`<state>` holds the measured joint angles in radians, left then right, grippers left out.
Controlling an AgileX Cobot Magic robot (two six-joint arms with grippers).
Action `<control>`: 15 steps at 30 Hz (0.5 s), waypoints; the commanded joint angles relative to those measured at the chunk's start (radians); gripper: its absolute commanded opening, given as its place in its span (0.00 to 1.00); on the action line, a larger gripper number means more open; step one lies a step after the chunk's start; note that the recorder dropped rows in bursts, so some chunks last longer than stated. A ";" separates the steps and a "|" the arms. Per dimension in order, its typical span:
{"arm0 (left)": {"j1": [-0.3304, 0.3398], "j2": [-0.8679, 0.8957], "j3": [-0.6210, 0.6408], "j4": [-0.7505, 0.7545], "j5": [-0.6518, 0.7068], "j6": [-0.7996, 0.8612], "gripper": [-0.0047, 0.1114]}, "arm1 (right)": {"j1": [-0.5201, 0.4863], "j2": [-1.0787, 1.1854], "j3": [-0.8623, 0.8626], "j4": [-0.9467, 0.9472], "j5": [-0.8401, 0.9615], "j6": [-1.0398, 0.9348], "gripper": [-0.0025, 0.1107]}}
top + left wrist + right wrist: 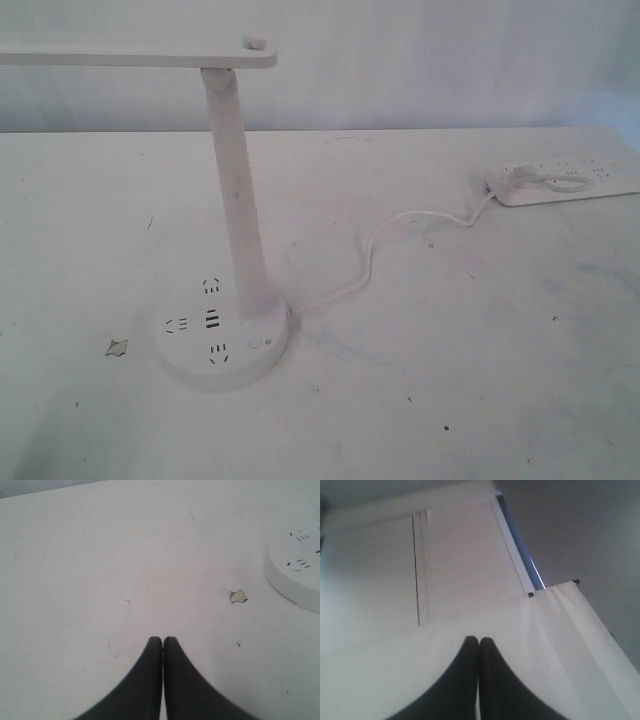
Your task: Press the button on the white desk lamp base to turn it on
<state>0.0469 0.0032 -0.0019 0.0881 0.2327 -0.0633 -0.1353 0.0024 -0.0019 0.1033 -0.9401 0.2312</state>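
The white desk lamp base (222, 340) is a flat round disc on the white table, left of centre in the exterior view, with dark socket holes and USB slots on top. Its small round button (254, 344) sits on the right part of the disc, near the foot of the tall white stem (236, 190). Neither gripper shows in the exterior view. In the left wrist view my left gripper (162, 639) is shut and empty over bare table, with the base's rim (290, 582) off to one side. My right gripper (479, 640) is shut too, facing a white wall and curtain.
A long white power strip (565, 182) lies at the back right, joined to the lamp by a curling white cord (385, 245). The lamp's flat head (140, 55) reaches leftward above the table. A chipped patch (117, 347) marks the tabletop left of the base.
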 commanded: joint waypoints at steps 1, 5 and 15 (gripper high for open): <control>0.000 -0.003 0.002 -0.001 0.000 0.000 0.04 | 0.003 -0.002 -0.010 -0.018 -0.035 0.354 0.02; 0.000 -0.003 0.002 -0.001 0.000 0.000 0.04 | 0.003 -0.002 -0.070 -0.081 -0.022 0.434 0.02; 0.000 -0.003 0.002 -0.001 0.000 0.000 0.04 | 0.003 0.317 -0.167 -0.510 -0.222 0.724 0.02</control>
<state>0.0469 0.0032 -0.0019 0.0881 0.2327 -0.0633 -0.1353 0.2041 -0.1473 -0.1795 -1.0329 0.8829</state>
